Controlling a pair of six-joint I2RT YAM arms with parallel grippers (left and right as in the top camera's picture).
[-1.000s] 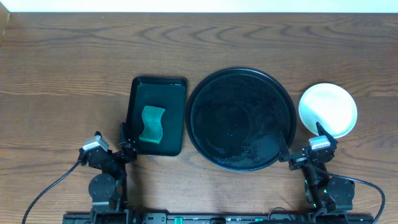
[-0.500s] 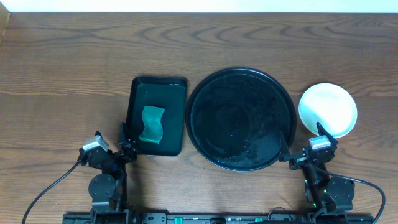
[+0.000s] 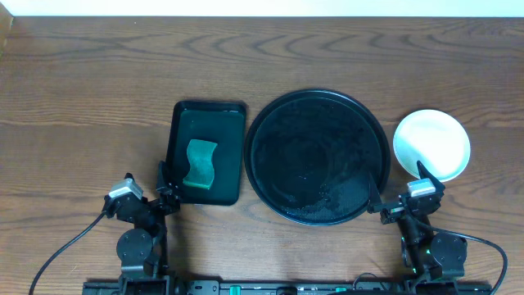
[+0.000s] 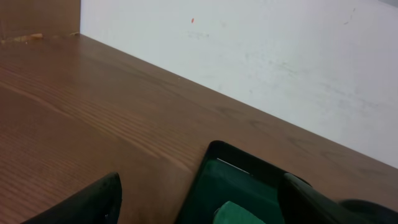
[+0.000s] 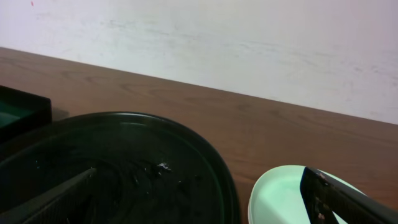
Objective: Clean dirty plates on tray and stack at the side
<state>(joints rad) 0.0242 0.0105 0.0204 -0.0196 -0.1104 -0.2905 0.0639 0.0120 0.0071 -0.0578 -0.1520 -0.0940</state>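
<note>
On the right of the wooden desk (image 3: 82,82), small round glossy white plates (image 3: 431,145) sit just beside the bare large round black glossy tray (image 3: 315,156), apparently stacked clean, hence left pincer (image 3: 147,187) and right pincer (image 3: 398,187) parked near, jaws apart, empty.

You're looking at even, diffuse light that is casting only faint shadows, glinting off the tray (image 3: 323,195) and washing out the plates (image 3: 431,143), while wrist-view foregrounds are blurring.
</note>
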